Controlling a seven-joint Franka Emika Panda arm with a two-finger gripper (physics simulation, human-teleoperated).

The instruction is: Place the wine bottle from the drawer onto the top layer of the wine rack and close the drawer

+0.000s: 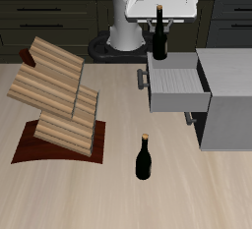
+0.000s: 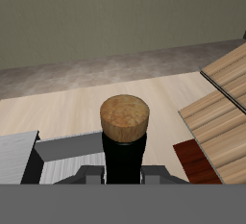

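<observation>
Twin bottle [image 1: 144, 158] is standing nearest the table's front edge, ahead of the open drawer [image 1: 175, 84]; gripper [image 1: 159, 19] is gripping the wine bottle [image 1: 159, 38] upright above the drawer's back; rack [image 1: 57, 97] is sitting beside the drawer.

we see a second dark bottle [image 1: 145, 158] with a tan cork upright near the table's front edge; light wood table [image 1: 59, 194]; dark cabinets [image 1: 49, 12] behind

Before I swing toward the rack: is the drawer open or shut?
Open. The drawer juts from the grey cabinet, ridged inside empty, while the hand holds the wine bottle above.
</observation>
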